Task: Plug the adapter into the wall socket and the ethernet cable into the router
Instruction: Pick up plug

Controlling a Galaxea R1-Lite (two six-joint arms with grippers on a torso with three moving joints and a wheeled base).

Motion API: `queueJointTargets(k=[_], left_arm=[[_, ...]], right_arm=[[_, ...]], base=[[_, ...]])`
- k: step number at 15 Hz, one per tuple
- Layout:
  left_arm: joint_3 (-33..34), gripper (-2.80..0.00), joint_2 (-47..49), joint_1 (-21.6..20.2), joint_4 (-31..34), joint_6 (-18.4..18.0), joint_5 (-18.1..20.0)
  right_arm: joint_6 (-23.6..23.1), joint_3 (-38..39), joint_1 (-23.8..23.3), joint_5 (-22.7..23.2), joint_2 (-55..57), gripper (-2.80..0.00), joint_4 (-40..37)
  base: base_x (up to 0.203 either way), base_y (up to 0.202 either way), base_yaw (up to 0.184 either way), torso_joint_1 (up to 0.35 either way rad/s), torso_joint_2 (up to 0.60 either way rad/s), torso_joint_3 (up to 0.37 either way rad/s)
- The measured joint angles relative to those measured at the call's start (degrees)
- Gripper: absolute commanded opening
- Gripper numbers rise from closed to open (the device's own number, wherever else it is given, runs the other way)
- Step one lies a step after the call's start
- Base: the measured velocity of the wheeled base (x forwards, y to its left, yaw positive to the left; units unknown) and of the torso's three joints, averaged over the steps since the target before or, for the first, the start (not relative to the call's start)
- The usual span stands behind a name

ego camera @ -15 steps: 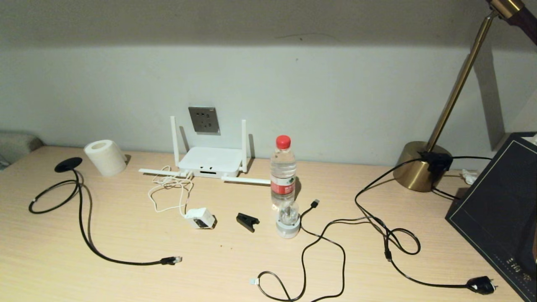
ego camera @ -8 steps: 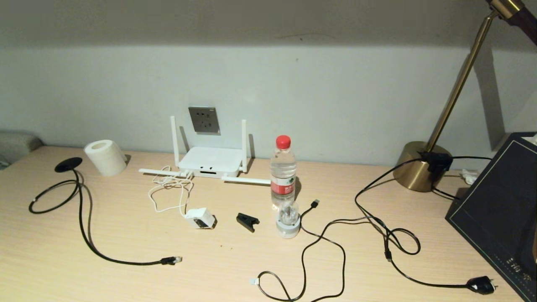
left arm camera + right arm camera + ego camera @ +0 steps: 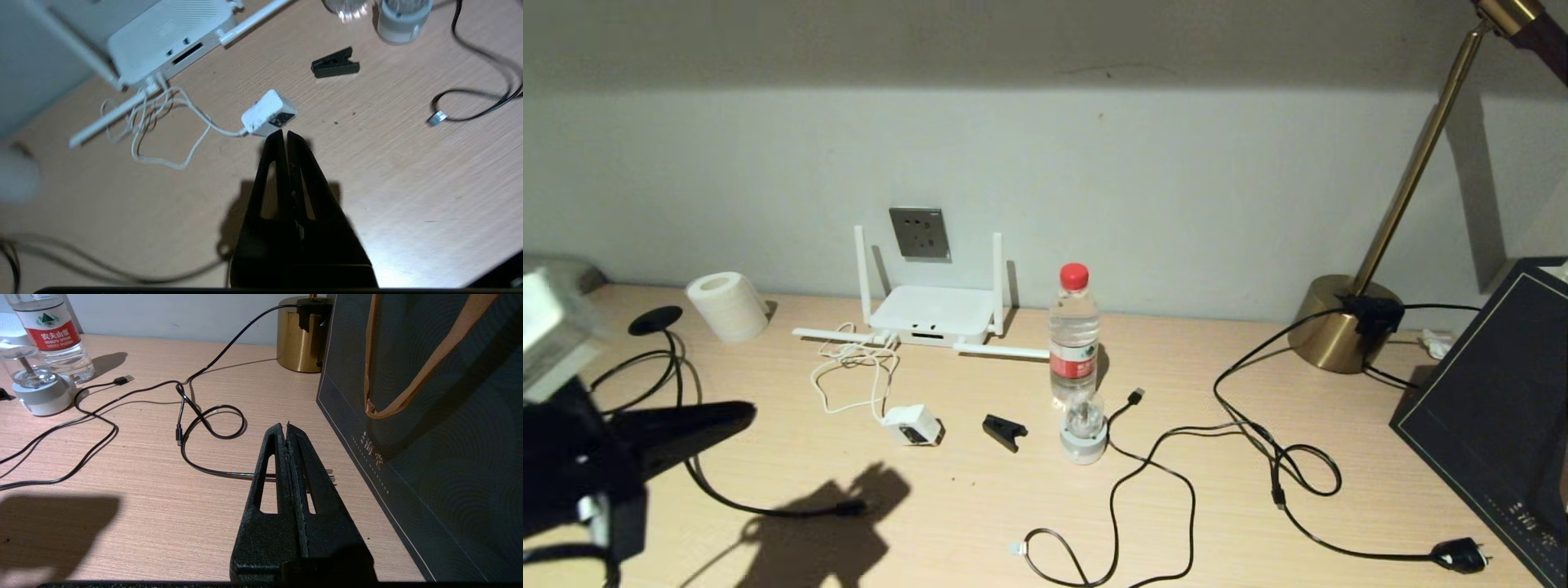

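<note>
Head view, left gripper: over the desk's near left part, fingers pressed together, holding nothing; its shadow falls on the wood beside it.
Head view, adapter: lies on the desk in front of the router, its thin white cord looping back towards the router.
Head view, wall socket: on the wall just above the router, between the two upright antennas, nothing plugged in.
Head view, ethernet cable: runs from its round disc end near the paper roll across the left of the desk, partly hidden by the left arm.
Left wrist view, left gripper: closed tips just short of the adapter, not touching; a black clip lies apart.
Right wrist view, right gripper: closed and empty, low over the desk beside the dark bag, near the lamp cord.
</note>
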State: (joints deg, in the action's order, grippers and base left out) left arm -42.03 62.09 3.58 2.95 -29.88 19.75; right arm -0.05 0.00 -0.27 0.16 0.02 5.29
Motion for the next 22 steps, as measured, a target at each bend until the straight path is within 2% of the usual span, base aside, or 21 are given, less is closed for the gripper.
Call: queueJointTargets(k=[2,3,5,7,9,11,13,14,17,22], left_arm=[[-6.85,-2.8,11.06,-0.22,2.51,-11.87,3.95],[-11.31,-2.8,15.66,-0.5,6.05,-19.33,5.85],[-21.25,-2.8,23.13,-0.87,17.61,-34.73,7.91],[-32.83,-2.8,30.58,-1.35,29.35,-49.39,8.25],[-43.3,-2.8,38.15,-1.66,40.69,-62.33,7.21],[-48.54,-2.8,43.97,-1.72,48.91,-70.85,5.54],[-50.55,-2.8,48.26,-1.72,51.02,-73.62,5.05],[-51.49,0.0,49.85,-1.66,51.19,-74.28,5.02],[-57.0,0.0,53.93,-0.75,52.57,-75.35,4.94],[-62.99,0.0,57.89,0.88,55.31,-73.97,5.04]], right_arm=[[-0.02,0.0,0.0,-0.02,0.0,-2.8,0.02],[-0.02,0.0,0.0,0.01,0.0,-2.8,0.01],[-0.02,0.0,0.0,0.0,0.0,-2.8,0.02],[0.0,0.0,0.0,0.0,0.0,-2.8,0.0],[-0.02,0.0,0.0,0.0,0.0,-2.8,0.0],[-0.02,0.0,0.0,0.0,0.0,-2.8,0.02],[0.0,0.0,0.0,0.02,0.0,-2.8,0.02],[-0.04,0.0,0.0,0.0,0.0,-2.8,0.02],[-0.02,0.0,0.0,0.0,0.0,-2.8,0.0],[-0.05,0.0,0.0,0.0,0.0,-2.8,0.0]], base=[[0.0,0.0,0.0,0.0,0.0,0.0],[0.0,0.0,0.0,0.0,0.0,0.0],[0.0,0.0,0.0,0.0,0.0,0.0],[0.0,0.0,0.0,0.0,0.0,0.0],[0.0,0.0,0.0,0.0,0.0,0.0],[0.0,0.0,0.0,0.0,0.0,0.0],[0.0,0.0,0.0,0.0,0.0,0.0],[0.0,0.0,0.0,0.0,0.0,0.0],[0.0,0.0,0.0,0.0,0.0,0.0],[0.0,0.0,0.0,0.0,0.0,0.0]])
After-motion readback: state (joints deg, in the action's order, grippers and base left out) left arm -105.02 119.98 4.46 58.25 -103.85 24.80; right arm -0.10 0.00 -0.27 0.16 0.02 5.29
